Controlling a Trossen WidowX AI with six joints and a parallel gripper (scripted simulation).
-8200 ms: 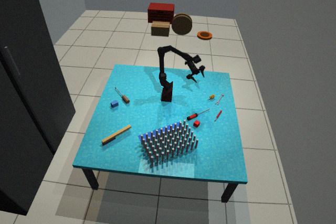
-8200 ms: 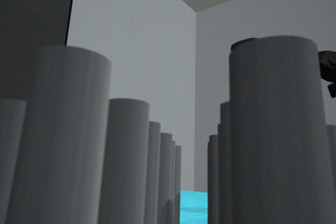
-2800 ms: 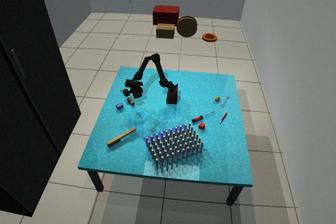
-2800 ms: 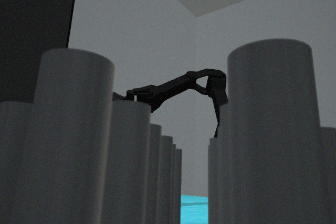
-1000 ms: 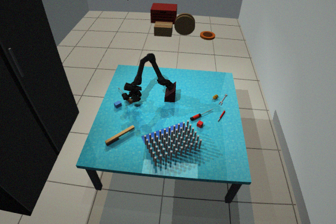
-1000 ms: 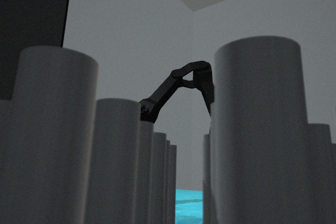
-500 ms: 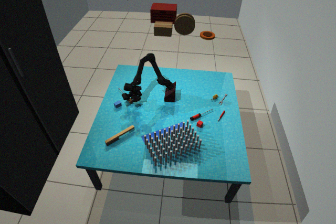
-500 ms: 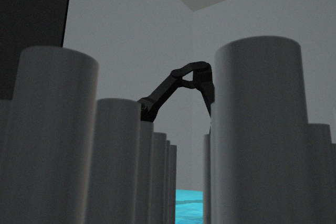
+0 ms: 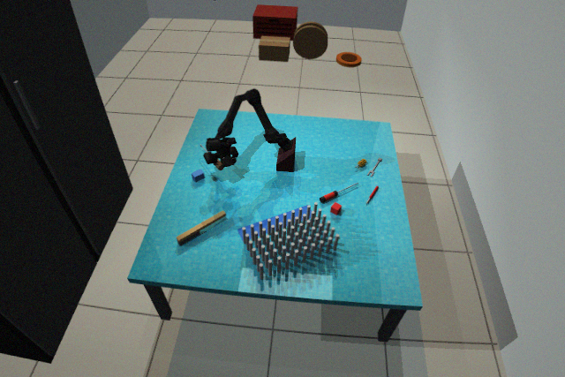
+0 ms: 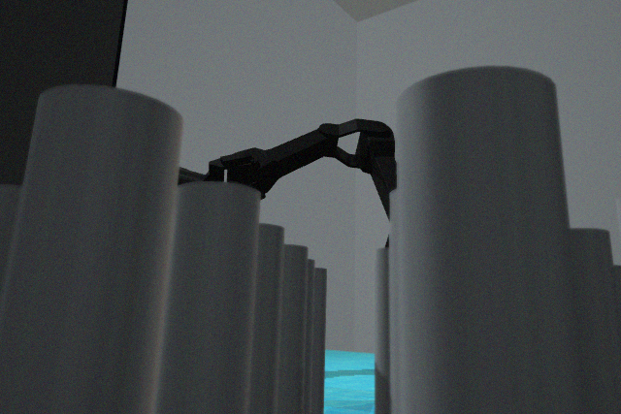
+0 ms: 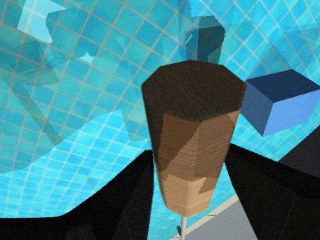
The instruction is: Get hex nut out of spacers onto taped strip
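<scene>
One blue cube (image 9: 197, 176) (image 11: 282, 102): beside the grasp, near the table's left edge
Yellow-brown bar (image 9: 200, 228): flat, left of the spacers
Gripper (image 9: 220, 163) (image 11: 188, 154): clamped on a wooden handle (image 9: 219, 165) (image 11: 195, 135), thin metal shaft (image 11: 183, 227) projecting
Metal spacers (image 9: 287, 260) (image 10: 481, 224): upright in rows, beside the blue strip (image 9: 256, 227)
Hex nut: impossible to make out, location not tellable
Red-and-black screwdriver (image 9: 329, 196): lying near a red cube (image 9: 335, 208)
Red pen-like tool (image 9: 372, 194): farther right, flat
</scene>
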